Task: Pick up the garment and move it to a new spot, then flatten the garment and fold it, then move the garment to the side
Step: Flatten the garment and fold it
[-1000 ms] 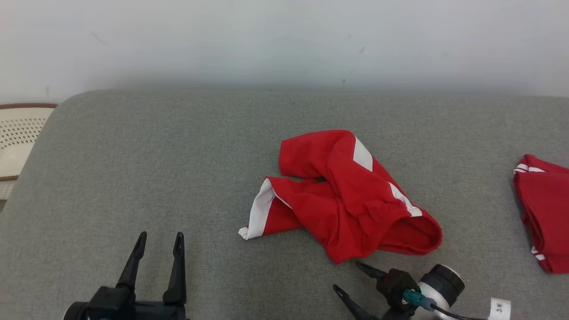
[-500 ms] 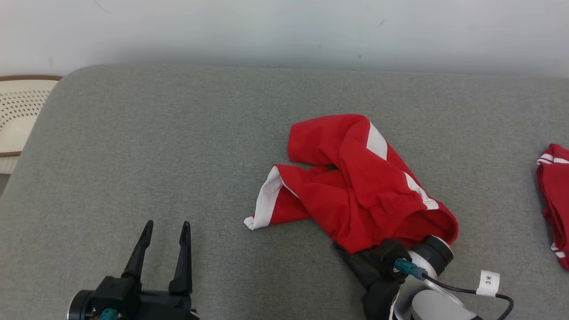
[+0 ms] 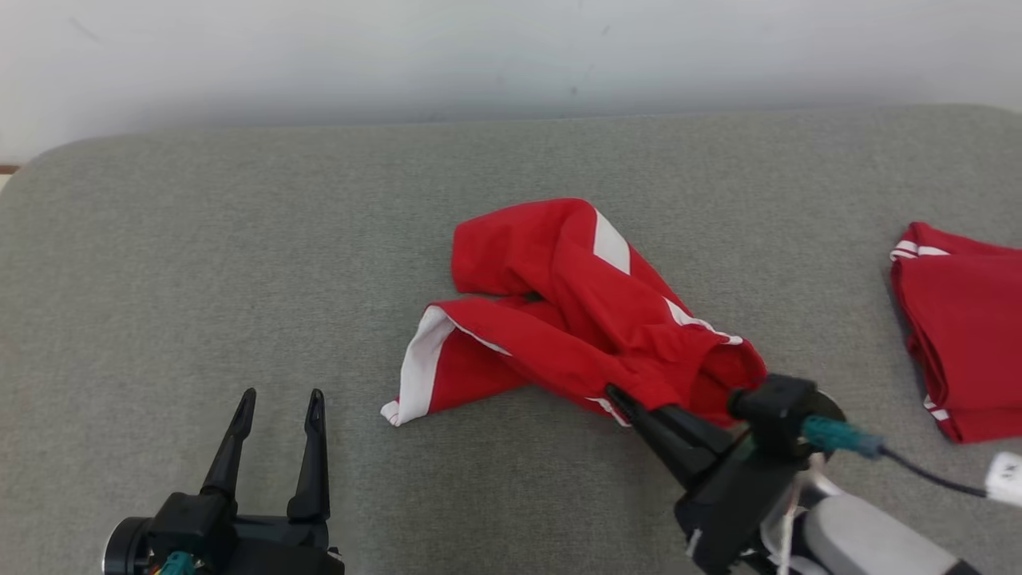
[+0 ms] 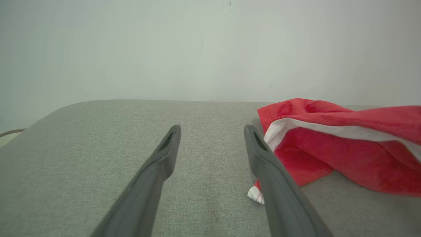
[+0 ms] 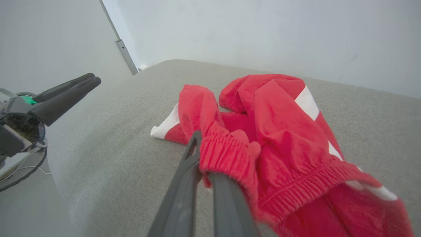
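In the centre of the head view, the crumpled red garment [image 3: 575, 319], soft and white-striped, lies on the grey woven cushion [image 3: 239, 263]. The right gripper [image 3: 615, 393] pinches its gathered elastic waistband. At lower left, the left gripper [image 3: 275, 399] has its slim tapered fingers spread.

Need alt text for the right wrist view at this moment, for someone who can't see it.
The right gripper is shut on the elastic waistband of crumpled red shorts with white stripes, which lie on a grey cushion. The left gripper shows at the left edge, apart from the cloth.
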`<state>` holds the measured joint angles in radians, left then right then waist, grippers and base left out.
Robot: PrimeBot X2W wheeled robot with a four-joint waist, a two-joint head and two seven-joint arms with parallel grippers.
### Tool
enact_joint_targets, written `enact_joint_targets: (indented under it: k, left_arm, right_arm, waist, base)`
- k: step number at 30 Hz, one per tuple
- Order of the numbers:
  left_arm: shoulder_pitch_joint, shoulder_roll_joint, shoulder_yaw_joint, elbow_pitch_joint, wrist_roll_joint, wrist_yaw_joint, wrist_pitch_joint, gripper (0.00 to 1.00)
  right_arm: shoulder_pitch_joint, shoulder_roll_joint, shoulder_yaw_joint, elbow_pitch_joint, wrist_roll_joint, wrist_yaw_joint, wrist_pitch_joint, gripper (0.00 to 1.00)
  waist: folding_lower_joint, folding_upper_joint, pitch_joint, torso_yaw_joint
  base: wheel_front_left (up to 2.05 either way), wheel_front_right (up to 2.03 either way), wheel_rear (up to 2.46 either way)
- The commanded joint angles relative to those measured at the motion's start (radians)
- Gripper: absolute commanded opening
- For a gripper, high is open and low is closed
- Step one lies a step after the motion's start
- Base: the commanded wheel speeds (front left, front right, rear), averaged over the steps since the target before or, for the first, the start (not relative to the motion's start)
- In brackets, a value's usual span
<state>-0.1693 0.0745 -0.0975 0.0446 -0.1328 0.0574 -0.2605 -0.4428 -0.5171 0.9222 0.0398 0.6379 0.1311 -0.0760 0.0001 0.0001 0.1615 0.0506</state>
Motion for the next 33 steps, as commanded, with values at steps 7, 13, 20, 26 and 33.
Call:
enact_joint_targets:
  k: [7,13,20,26,33]
  left_arm:
    - [-0.003,0.002,0.016,-0.010,0.017,-0.005,-0.004,1.00]
    - [-0.017,-0.001,0.015,-0.012,0.024,-0.010,-0.004,1.00]
    - [-0.045,-0.007,-0.007,-0.003,0.029,-0.019,-0.004,1.00]
    - [-0.083,-0.014,-0.041,0.010,0.022,-0.028,-0.004,1.00]
    - [-0.106,-0.020,-0.066,0.018,0.009,-0.027,-0.004,1.00]
  right_arm:
    - [0.109,-0.098,-0.172,-0.214,0.257,-0.001,0.160,0.00]
    - [0.115,-0.094,-0.309,-0.241,0.462,-0.001,0.233,0.00]
    - [-0.022,-0.078,-0.388,-0.044,0.614,0.000,0.357,0.00]
    - [-0.185,-0.029,-0.385,0.221,0.667,0.000,0.436,0.00]
    - [-0.268,0.011,-0.357,0.449,0.673,0.000,0.444,0.00]
  waist:
    - [-0.0001,-0.0001,0.015,-0.037]
    - [-0.0001,-0.0001,0.029,-0.034]
    - [-0.0001,-0.0001,0.061,-0.006]
    - [-0.0001,-0.0001,0.096,0.049]
    - [-0.0001,-0.0001,0.111,0.091]
  base:
    - [0.00,0.00,0.00]
    - [0.00,0.00,0.00]
    - [0.00,0.00,0.00]
    - [0.00,0.00,0.00]
    - [0.00,0.00,0.00]
